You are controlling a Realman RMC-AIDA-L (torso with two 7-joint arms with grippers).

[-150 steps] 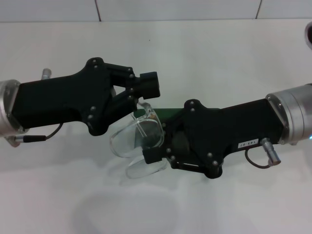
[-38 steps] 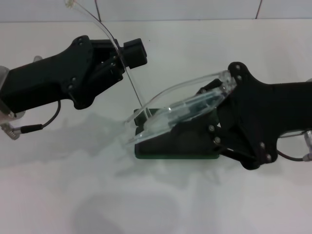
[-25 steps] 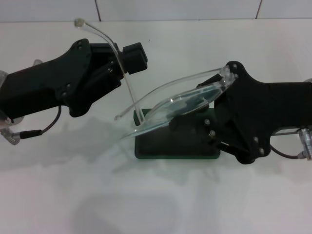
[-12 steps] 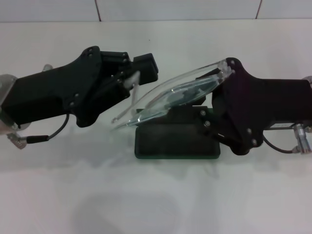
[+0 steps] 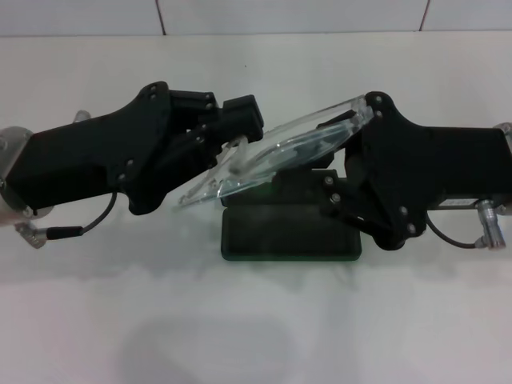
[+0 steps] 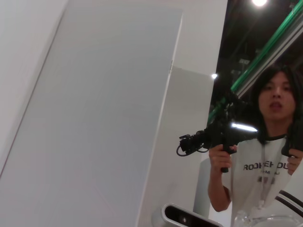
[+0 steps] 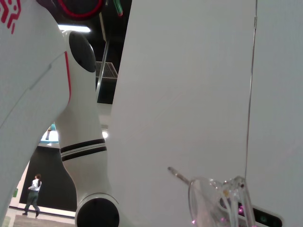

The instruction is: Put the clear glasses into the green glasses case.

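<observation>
Glasses (image 5: pixel 276 152) hang tilted over the green case (image 5: pixel 290 233), gripped at their right end by the right gripper (image 5: pixel 352 140), whose fingers are clamped on the frame near the hinge. Their far end slopes down toward the left gripper (image 5: pixel 232 148), which reaches in from the left and meets the clear frame near its lower tip; whether its fingers are pinching the plastic I cannot tell. Half a second ago the left gripper sat a little farther back, and a second before that it held a temple arm sticking up in the air; now that arm runs from the left gripper down toward the lens and the glasses hang at about the same tilt over the case. The case sits on the white table (image 5: pixel 256 320) just below and between both grippers, in the same spot as before. From the right wrist, a lens and part of the frame (image 7: pixel 215 203) show close up against white panels.
</observation>
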